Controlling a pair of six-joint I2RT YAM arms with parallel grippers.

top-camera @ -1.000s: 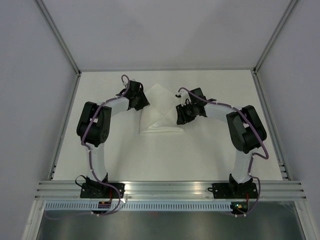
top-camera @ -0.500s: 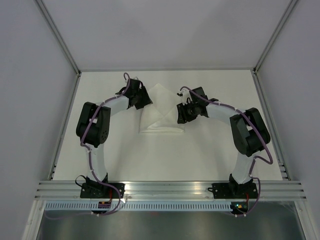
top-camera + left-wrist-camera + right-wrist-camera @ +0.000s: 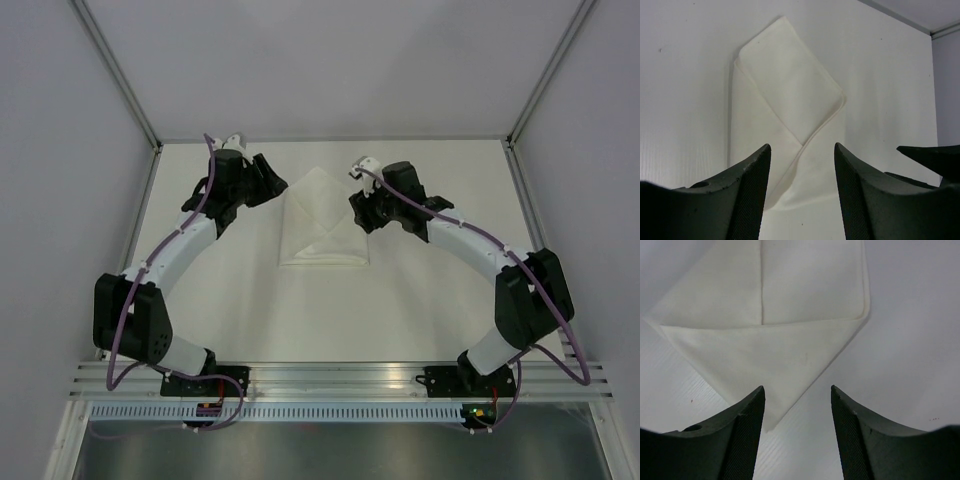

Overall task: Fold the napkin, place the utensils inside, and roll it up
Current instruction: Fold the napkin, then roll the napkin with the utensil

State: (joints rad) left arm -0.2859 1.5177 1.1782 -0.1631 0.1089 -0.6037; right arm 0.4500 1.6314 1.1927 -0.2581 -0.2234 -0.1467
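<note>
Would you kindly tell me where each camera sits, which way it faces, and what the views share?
Top external: above and behind the arms, facing down at the table; both arms show, left claw and right claw flanking the napkin.
Left wrist: on the left wrist, facing the folded napkin past its own open claw.
Right wrist: on the right wrist, facing the napkin's pointed corner past its own open claw.
Shared: all three show the napkin.

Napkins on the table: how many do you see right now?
1. The plain white folded cloth napkin lies flat at the far middle of the white table, between the open left gripper and the open right gripper. No other shows in any view.
</note>
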